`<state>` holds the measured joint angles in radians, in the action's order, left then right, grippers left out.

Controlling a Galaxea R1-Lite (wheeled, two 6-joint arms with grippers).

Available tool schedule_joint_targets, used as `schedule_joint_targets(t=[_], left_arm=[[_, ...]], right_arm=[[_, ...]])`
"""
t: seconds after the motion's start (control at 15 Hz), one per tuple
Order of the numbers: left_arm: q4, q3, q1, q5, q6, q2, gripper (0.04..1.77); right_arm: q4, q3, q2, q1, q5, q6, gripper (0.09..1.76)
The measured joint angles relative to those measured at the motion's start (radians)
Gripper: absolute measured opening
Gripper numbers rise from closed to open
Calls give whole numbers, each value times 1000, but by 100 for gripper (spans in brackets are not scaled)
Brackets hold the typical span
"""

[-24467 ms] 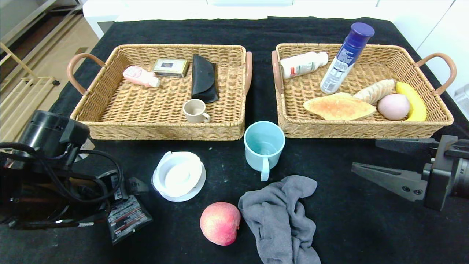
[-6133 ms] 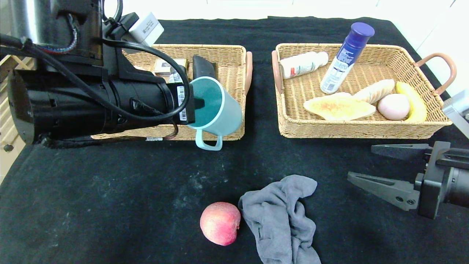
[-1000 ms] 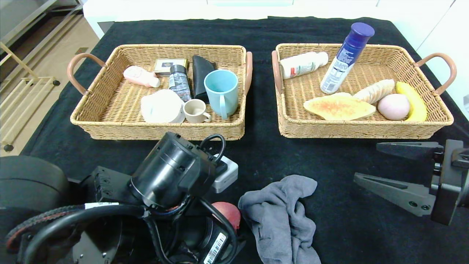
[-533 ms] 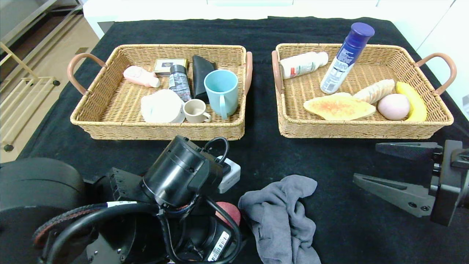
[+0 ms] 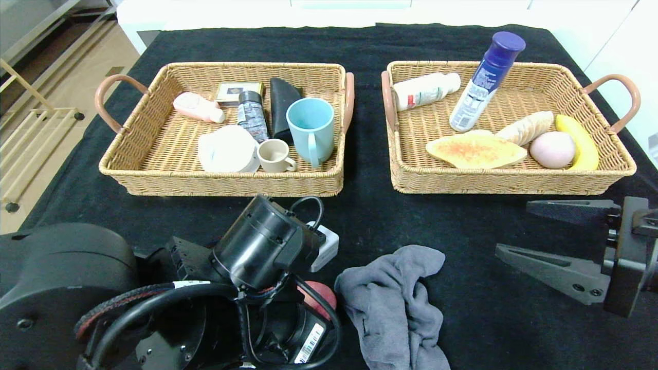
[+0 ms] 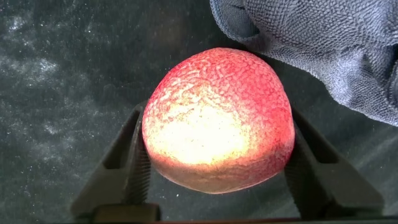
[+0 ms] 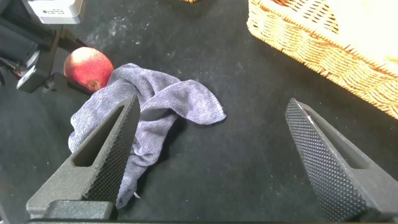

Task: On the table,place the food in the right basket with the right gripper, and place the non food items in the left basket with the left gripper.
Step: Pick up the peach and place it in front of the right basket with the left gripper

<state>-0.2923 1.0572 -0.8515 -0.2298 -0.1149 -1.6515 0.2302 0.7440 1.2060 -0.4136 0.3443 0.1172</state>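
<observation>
The red-pink peach [image 5: 321, 300] lies on the black table [image 5: 462, 308] near the front, mostly hidden under my left arm [image 5: 247, 257]. In the left wrist view my left gripper [image 6: 216, 112] is open, with one finger on each side of the peach [image 6: 217, 118] and close against it. My right gripper [image 5: 514, 227] is open and empty at the right, in front of the right basket [image 5: 514, 182]. The striped croissant [image 5: 524, 127] lies in that basket. The left basket [image 5: 231, 182] holds non-food items.
A crumpled grey cloth [image 5: 390, 303] lies right beside the peach; it also shows in the right wrist view [image 7: 155, 106]. The left basket holds a blue mug [image 5: 311, 128], a small cup and a white bowl. The right basket holds two bottles, flatbread, a banana and a pale pink ball.
My left arm has pushed a little farther forward and right over the peach in the last second. The peach, the cloth and the right arm have not moved.
</observation>
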Motion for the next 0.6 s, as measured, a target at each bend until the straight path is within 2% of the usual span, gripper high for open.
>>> schedule_joint_targets(t=[0.6], left_arm=[[1, -2, -1, -1, -4, -3, 119]], right_arm=[[0, 0, 0, -1, 0, 0, 171]])
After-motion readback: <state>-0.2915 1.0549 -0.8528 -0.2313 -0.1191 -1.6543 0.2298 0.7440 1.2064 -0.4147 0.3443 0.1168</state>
